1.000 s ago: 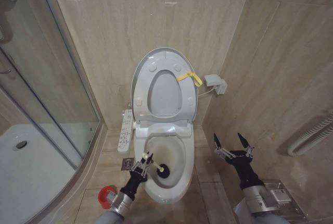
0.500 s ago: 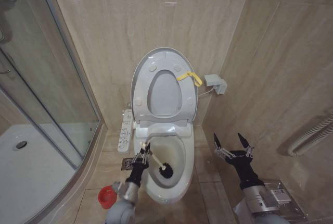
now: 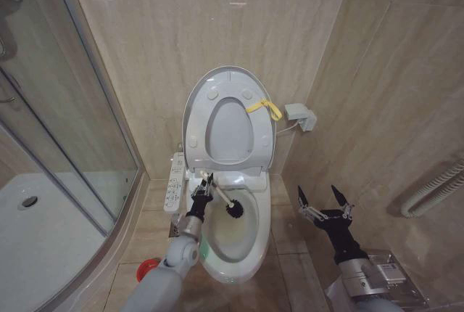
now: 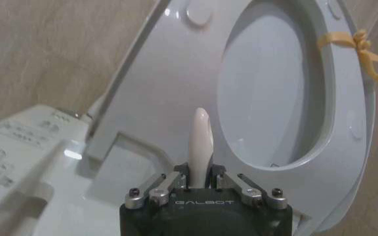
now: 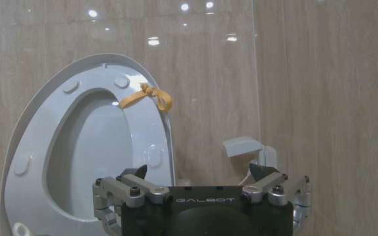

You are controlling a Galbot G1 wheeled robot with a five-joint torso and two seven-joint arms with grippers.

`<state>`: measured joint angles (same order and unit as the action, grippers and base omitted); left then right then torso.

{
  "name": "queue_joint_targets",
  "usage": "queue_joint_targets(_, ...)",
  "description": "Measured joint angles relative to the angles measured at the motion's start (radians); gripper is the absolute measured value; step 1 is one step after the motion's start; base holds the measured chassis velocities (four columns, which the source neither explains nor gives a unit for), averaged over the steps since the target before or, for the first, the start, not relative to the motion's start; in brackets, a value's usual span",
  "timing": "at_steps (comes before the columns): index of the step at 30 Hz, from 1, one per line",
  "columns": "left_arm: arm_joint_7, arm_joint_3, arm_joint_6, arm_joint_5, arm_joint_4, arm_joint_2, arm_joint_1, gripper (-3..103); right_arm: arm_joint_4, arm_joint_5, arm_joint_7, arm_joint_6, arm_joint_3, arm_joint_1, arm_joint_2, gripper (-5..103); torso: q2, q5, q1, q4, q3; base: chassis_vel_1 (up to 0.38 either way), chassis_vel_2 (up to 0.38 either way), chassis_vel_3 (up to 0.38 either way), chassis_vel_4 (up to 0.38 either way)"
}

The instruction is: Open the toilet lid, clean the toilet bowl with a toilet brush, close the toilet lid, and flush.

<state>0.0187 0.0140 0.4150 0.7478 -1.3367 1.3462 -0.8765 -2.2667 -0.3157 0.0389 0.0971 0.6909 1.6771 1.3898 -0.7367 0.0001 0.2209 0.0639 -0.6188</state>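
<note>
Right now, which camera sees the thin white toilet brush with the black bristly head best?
The head view: the whole toilet brush shows, bristles in the white toilet bowl, held by the left gripper. The left wrist view shows just its handle tip.

Toilet lid [image 3: 226,83]: glossy white oval, raised upright against the far wall, ring seat lifted with it; round bumpers seen on the seat's underside, yellow strap tied at its right edge. Toilet bowl [image 3: 262,214]: white elongated basin, left open, yellowish stain noted inside. Toilet brush [image 3: 225,202]: thin white handle clamped in the left tool [image 3: 203,186] over the bowl's far left rim, slanted down to the right, dark bristle head placed inside the far part of the bowl.
</note>
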Motion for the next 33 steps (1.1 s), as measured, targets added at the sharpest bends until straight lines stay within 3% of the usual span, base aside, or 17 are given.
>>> queue_joint_targets(6,0.013,0.011,0.003,-0.001,0.022,0.033,-0.016,20,0.0,0.0,0.0,0.0,0.0,0.0,0.0,100,0.0,0.0,0.0,0.0,0.0,0.0,0.0,0.0,0.0)
queue_joint_targets(15,0.046,0.009,0.043,-0.094,0.099,0.065,-0.042,20,0.0,0.0,0.0,0.0,0.0,0.0,0.0,100,0.0,0.0,0.0,-0.0004,0.0,0.0,0.0,0.0,0.0)
queue_joint_targets(19,0.048,0.013,0.047,-0.09,0.1,0.074,-0.035,20,0.0,0.0,0.0,0.0,0.0,0.0,0.0,100,0.0,-0.0001,0.0,-0.0002,0.0,0.0,0.0,0.0,0.0)
queue_joint_targets(25,0.049,0.028,0.041,-0.018,0.059,0.105,-0.02,20,0.0,0.0,0.0,0.0,0.0,0.0,0.0,100,0.0,0.0001,0.0,0.0001,0.0,0.0,0.0,0.0,0.0)
queue_joint_targets(33,0.071,0.012,0.055,-0.048,0.091,0.1,-0.047,20,0.0,0.0,0.0,0.0,0.0,0.0,0.0,100,0.0,-0.0001,0.0,-0.0002,0.0,0.0,0.0,0.0,0.0)
